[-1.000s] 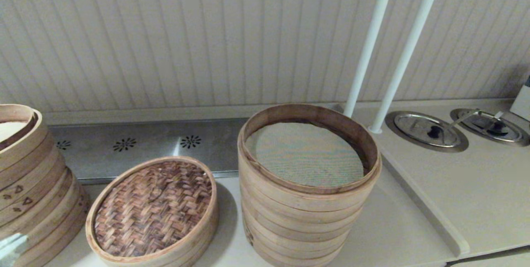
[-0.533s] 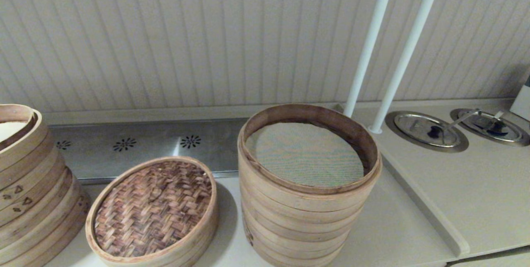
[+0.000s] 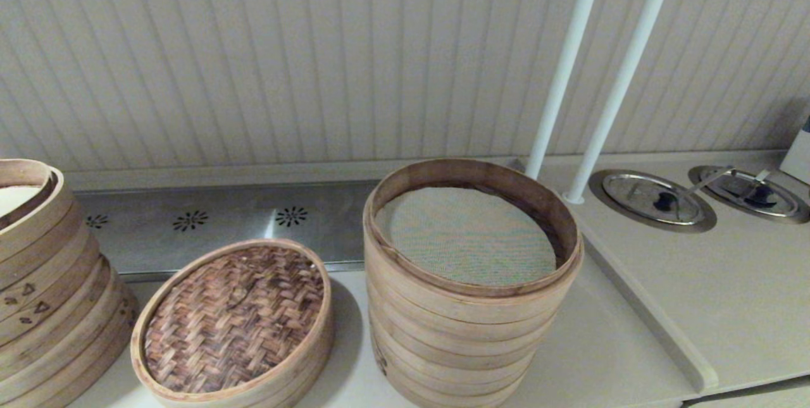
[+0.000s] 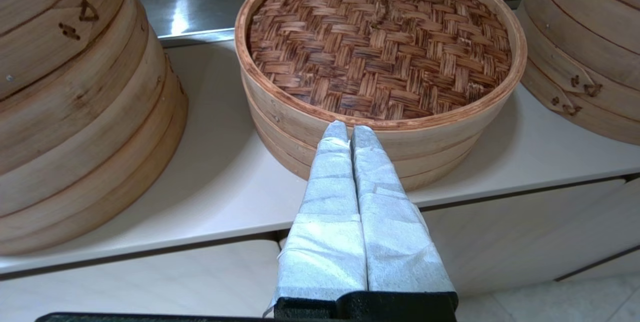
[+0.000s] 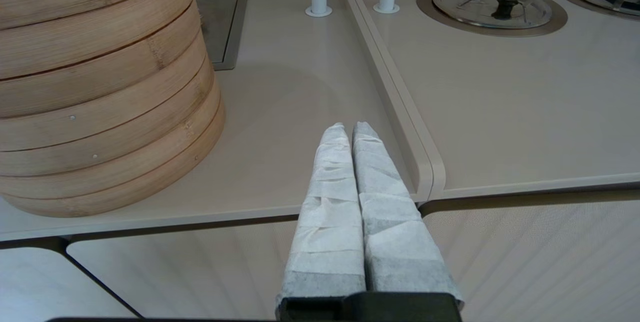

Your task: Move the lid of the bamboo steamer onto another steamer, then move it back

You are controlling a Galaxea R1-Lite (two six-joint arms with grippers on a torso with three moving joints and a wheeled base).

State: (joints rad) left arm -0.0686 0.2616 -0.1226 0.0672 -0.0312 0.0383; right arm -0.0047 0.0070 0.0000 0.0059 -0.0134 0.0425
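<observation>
Head view: bamboo steamer lid (image 3: 233,319) flat, weave up.

Bamboo steamer lid (image 3: 233,318): dark brown herringbone weave, pale bamboo hoop. Another steamer (image 3: 469,281): pale rings, darker brown inner rim, grey-green mesh liner. Left stack (image 3: 44,281): small dark triangle marks. Counter (image 3: 728,307): beige.

Commercial kitchen, likely a dim sum or bun serving counter. Evidence: beige counter (image 3: 728,307) with two recessed wells under steel lids (image 3: 653,199), perforated steel steam plate (image 3: 209,221) set into the counter by the wall, bamboo steamer stacks (image 3: 468,307) on top, white poles (image 3: 563,73) rising from the counter, panelled wall (image 3: 285,60).
</observation>
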